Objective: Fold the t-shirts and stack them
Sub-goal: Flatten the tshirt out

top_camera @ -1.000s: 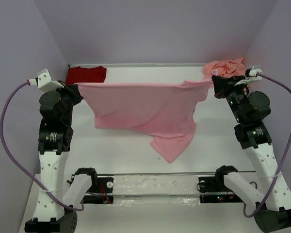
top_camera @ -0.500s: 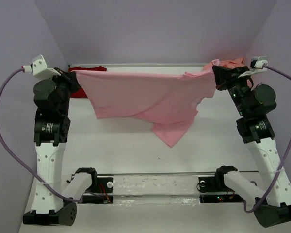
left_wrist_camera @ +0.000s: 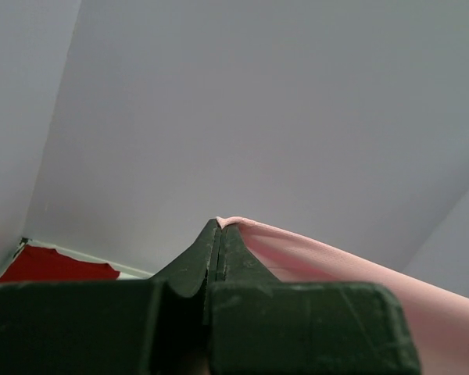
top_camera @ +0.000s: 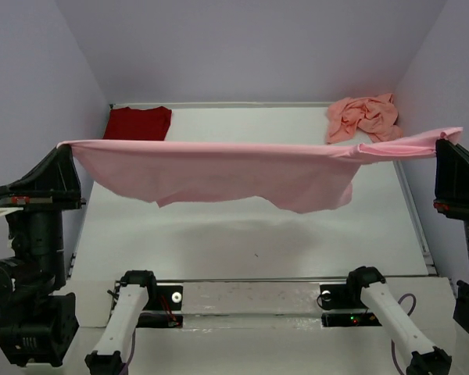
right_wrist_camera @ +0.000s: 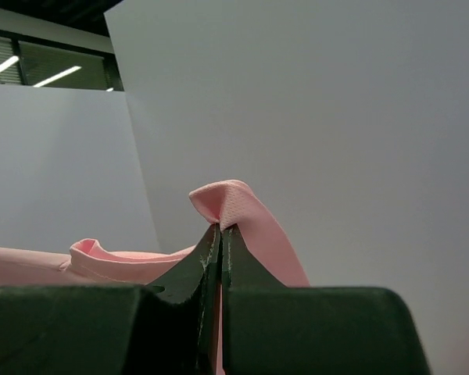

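Observation:
A light pink t-shirt (top_camera: pixel 219 172) hangs stretched wide in the air above the table, held at both ends. My left gripper (top_camera: pixel 65 145) is shut on its left corner, the cloth (left_wrist_camera: pixel 313 254) running off to the right from the closed tips (left_wrist_camera: pixel 220 224). On the shirt's right end my right gripper (top_camera: pixel 445 139) is shut, a fold of pink cloth (right_wrist_camera: pixel 242 205) poking up from the closed tips (right_wrist_camera: pixel 221 226). A dark red t-shirt (top_camera: pixel 138 123) lies folded at the table's back left. A salmon-pink t-shirt (top_camera: pixel 363 117) lies crumpled at the back right.
The white table (top_camera: pixel 219 234) lies under the hanging shirt, which casts a faint shadow on it. Lilac walls (top_camera: pixel 242 47) close in the back and both sides. The arm bases (top_camera: pixel 141 285) and a rail sit along the near edge.
Both arms have risen and swung outward, lifting the light pink t-shirt higher above the table and stretching it taut. The dark red and salmon-pink shirts stayed put.

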Controlling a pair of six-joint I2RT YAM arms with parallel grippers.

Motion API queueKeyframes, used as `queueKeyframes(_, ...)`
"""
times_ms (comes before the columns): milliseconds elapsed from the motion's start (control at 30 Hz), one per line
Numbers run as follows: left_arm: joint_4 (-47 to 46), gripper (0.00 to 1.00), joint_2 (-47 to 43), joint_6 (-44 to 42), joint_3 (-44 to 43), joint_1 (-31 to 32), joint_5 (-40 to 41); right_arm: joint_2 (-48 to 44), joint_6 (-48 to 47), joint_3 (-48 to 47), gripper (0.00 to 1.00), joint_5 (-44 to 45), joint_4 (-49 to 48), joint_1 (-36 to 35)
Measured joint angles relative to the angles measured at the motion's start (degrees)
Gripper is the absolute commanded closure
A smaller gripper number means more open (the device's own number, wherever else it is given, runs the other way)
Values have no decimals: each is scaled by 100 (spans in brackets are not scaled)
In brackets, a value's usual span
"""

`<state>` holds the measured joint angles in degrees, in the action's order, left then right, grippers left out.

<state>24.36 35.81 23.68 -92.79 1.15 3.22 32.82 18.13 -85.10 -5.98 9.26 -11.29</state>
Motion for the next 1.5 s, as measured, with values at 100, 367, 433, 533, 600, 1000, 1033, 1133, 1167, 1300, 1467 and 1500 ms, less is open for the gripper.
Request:
queueKeyframes(100,260,100,-114,109,17,0,-70,-138,-44,-140,100,4,321,0)
queueKeyframes(367,629,100,-59,236,592,0,-133,-94,-236,125,100,131,979,0)
queueKeyframes(433,557,100,-59,262,885,2,-136,-101,-273,352,100,190,979,0)
queueKeyframes(533,363,100,-52,317,1482,0,-140,-177,-275,1054,100,365,901,0)
queueKeyframes(600,387,100,46,367,1985,0,-149,-192,-271,1735,100,435,920,0)
queueKeyframes(1000,350,100,693,533,4070,0,-332,179,-131,3810,100,837,1123,0)
queueKeyframes(1033,326,100,741,533,4087,0,-348,291,-138,3891,100,876,1082,0)
queueKeyframes(1133,74,100,981,514,4092,0,-367,649,-142,3976,100,951,922,2)
queueKeyframes(1167,0,100,1075,505,4092,0,-393,807,-144,4015,100,968,826,0)
queueKeyframes(1300,-369,100,1543,415,4118,0,-450,1591,-140,4203,100,988,356,2)
queueKeyframes(1467,-901,100,2170,262,4124,-2,-470,2524,-149,4273,100,903,-155,2)
queueKeyframes(1500,-1069,100,2376,229,4124,-2,-474,2702,-162,4273,100,876,-308,2)
